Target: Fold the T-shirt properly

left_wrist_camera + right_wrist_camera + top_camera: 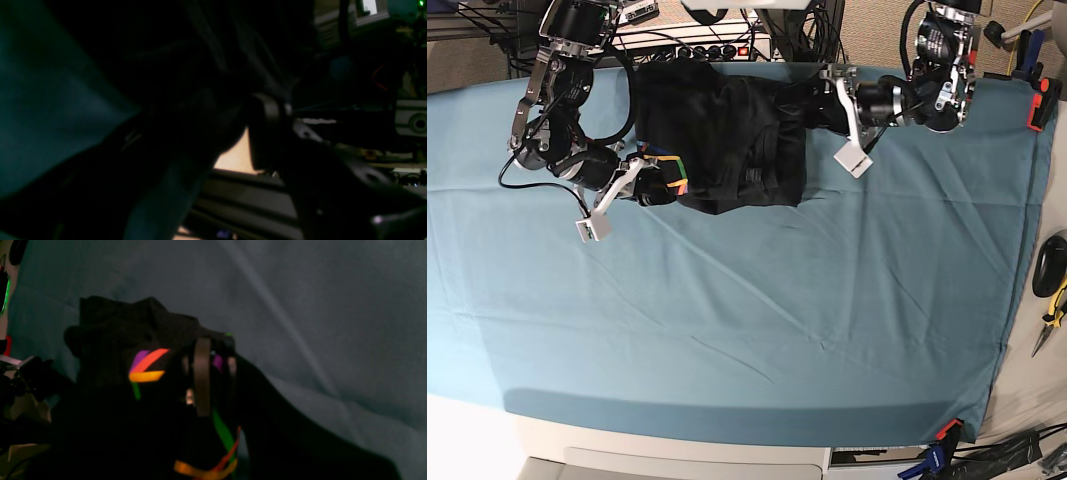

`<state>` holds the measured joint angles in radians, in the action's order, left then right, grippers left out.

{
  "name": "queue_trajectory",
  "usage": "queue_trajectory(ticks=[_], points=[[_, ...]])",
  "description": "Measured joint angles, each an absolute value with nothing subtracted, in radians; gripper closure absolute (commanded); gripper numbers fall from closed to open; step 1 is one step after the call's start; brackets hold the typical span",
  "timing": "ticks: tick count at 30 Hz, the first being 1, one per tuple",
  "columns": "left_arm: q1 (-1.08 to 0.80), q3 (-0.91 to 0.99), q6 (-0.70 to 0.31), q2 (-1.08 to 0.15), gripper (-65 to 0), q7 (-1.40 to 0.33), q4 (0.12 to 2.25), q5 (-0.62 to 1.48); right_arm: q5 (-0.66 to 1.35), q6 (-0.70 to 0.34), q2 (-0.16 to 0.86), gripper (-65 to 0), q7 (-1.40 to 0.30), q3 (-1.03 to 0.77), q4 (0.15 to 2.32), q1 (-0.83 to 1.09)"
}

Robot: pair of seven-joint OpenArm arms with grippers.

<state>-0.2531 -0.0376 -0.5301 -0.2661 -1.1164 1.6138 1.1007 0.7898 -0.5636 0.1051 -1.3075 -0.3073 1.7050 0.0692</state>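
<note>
Mid-fold at twelve o'clock on the counter (827,330): my right gripper (208,373) pinches the T-shirt (727,140)'s rainbow neckline; left gripper (812,105) part open at the hem, next needing a grip.

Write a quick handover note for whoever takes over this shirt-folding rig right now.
Right pincer: shut on the T-shirt at its rainbow trim.
Left pincer: at the shirt's other side; the dark wrist view does not show a grip.
T-shirt: bunched at the far edge of the teal cloth, between both arms.
Done: no neat fold yet.
Left: spread flat, fold properly.
</note>
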Motion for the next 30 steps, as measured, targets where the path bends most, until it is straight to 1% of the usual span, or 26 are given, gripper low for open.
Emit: queue_trajectory(ticks=[5, 17, 23, 24, 25, 26, 27, 29, 30], points=[[-0.251, -0.038, -0.528, -0.237, -37.0, -1.111, 1.614, 1.081, 0.79, -0.564, 0.105, -5.0, -1.305, -0.307, 1.705, 0.069], [-0.24, -0.14, -0.524, -0.236, -37.0, -1.072, 1.616, 1.042, 0.79, -0.564, 0.105, -5.0, -1.304, -0.307, 1.705, 0.069], [-0.24, -0.15, -0.524, -0.236, -36.4, -1.069, 1.617, 1.036, 0.789, -0.564, 0.105, -5.0, -1.302, -0.307, 1.705, 0.069], [-0.24, -0.151, -0.524, -0.236, -33.6, -1.066, 1.617, 1.035, 0.789, -0.564, 0.105, -5.0, -1.301, -0.307, 1.705, 0.069], [-0.24, -0.152, -0.524, -0.235, -29.1, -1.064, 1.617, 1.031, 0.789, -0.564, 0.105, -5.0, -1.301, -0.307, 1.705, 0.069], [-0.24, -0.154, -0.527, -0.236, -23.4, -1.069, 1.618, 1.011, 0.789, -0.564, 0.105, -4.8, -1.301, -0.307, 1.705, 0.069], [-0.24, -0.157, -0.529, -0.233, -16.2, -1.073, 1.622, 0.992, 0.789, -0.564, 0.105, -4.2, -1.299, -0.307, 1.705, 0.069], [-0.24, -0.158, -0.529, -0.233, 0.0, -1.071, 1.623, 0.979, 0.789, -0.564, 0.105, 0.0, -1.293, -0.307, 1.705, 0.07], [-0.24, -0.158, -0.529, -0.232, 0.0, -1.067, 1.623, 0.974, 0.789, -0.564, 0.105, 0.0, -1.29, -0.307, 1.705, 0.069]])
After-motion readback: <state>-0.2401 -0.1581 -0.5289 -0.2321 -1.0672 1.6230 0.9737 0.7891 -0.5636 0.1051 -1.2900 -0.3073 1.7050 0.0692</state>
